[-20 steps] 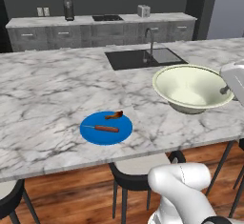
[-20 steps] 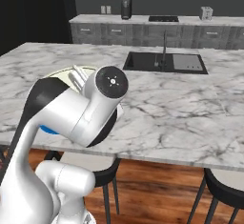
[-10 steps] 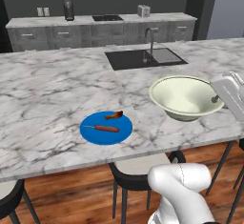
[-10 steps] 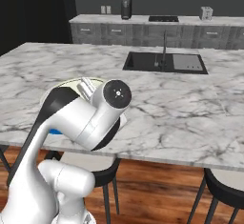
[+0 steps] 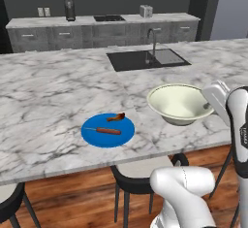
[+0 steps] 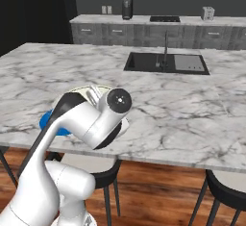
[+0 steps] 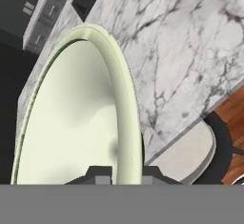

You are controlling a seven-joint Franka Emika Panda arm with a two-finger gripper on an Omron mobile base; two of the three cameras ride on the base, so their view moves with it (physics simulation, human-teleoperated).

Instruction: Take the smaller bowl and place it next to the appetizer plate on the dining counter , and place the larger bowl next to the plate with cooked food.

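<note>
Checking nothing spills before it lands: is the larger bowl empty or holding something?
Empty. The larger bowl, gripped at its rim by the gripper, shows a bare pale green inside.

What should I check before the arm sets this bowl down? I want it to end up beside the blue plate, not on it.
1. Grip: end effector shut on the rim of the larger bowl - ok.
2. Bowl upright, opening up - ok.
3. Bowl already next to the plate with cooked food - not ok, a stretch of bare marble lies between them.
4. Free spot beside the plate on the dining counter - ok.
5. Bowl's foot resting on the counter - not yet.
</note>
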